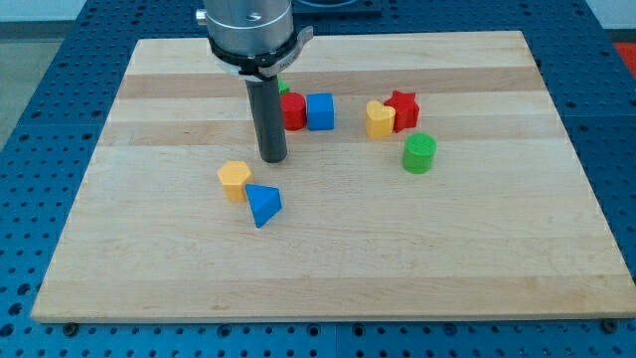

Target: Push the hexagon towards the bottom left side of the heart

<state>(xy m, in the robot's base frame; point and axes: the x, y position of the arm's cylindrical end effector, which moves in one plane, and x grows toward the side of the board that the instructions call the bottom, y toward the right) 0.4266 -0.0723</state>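
The yellow hexagon [234, 180] lies left of the board's centre, touching or nearly touching the blue triangle [263, 204] at its lower right. The yellow heart [379, 119] lies at the upper right of centre, against the red star [402, 108]. My tip [273, 158] stands on the board just above and to the right of the hexagon, a small gap apart, and above the blue triangle. The heart is well off to the tip's right.
A red block [293, 111] and a blue cube [320, 111] sit side by side just right of the rod. A small green block [283, 88] peeks out behind the rod. A green cylinder [419, 153] lies below the red star. The wooden board [497, 249] rests on a blue pegboard.
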